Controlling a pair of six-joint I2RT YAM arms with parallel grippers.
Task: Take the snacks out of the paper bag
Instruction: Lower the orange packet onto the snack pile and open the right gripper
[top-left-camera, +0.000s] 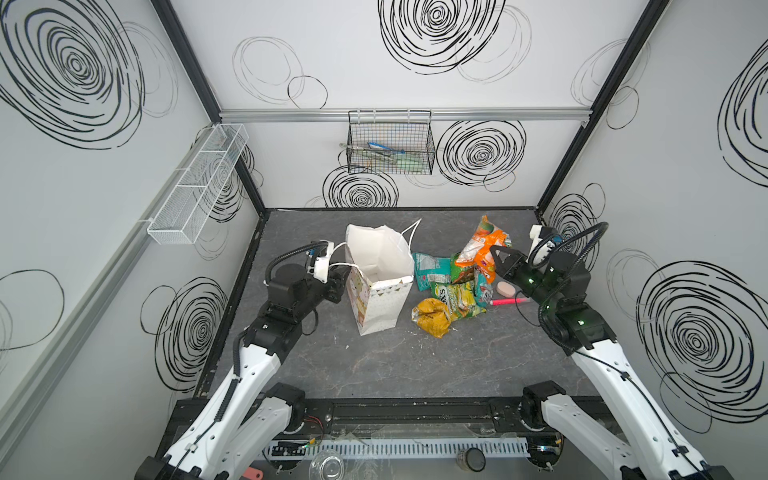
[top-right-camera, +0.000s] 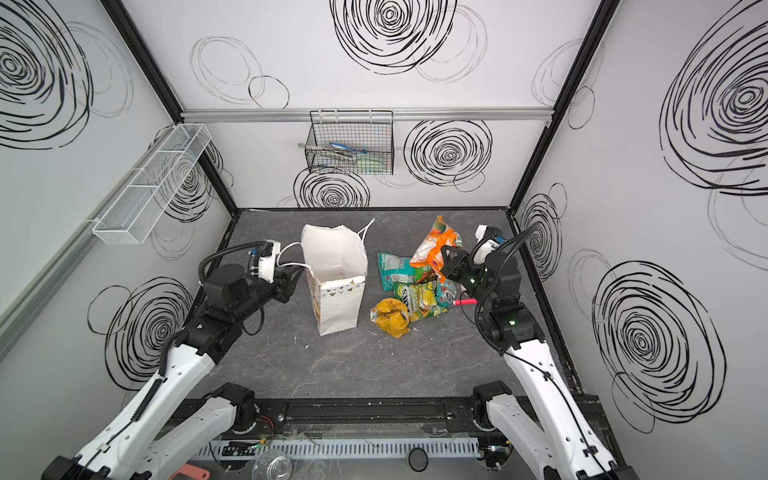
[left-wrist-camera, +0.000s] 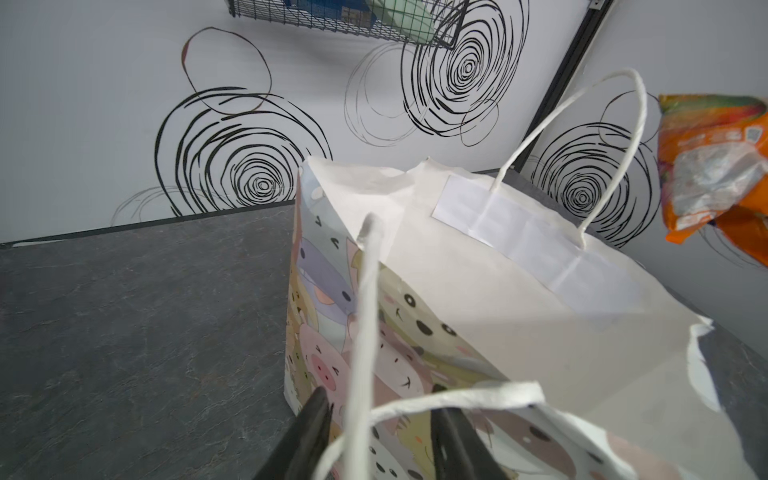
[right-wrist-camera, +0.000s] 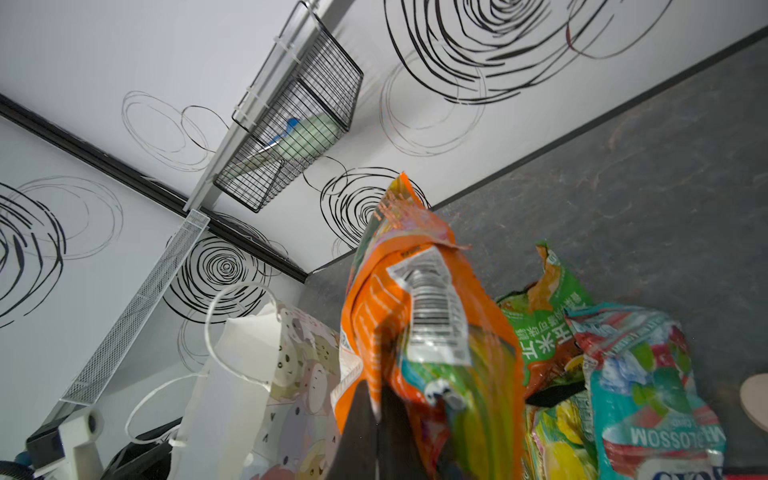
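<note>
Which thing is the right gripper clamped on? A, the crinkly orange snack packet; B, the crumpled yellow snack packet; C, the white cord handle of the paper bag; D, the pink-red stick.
A: in the right wrist view the right gripper is shut on the crinkly orange snack packet.

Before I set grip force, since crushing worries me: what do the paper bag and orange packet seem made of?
The paper bag: matte white paper, by its creases and torn rim. The orange packet: glossy plastic film, probably, by its crinkles and shiny highlights.
</note>
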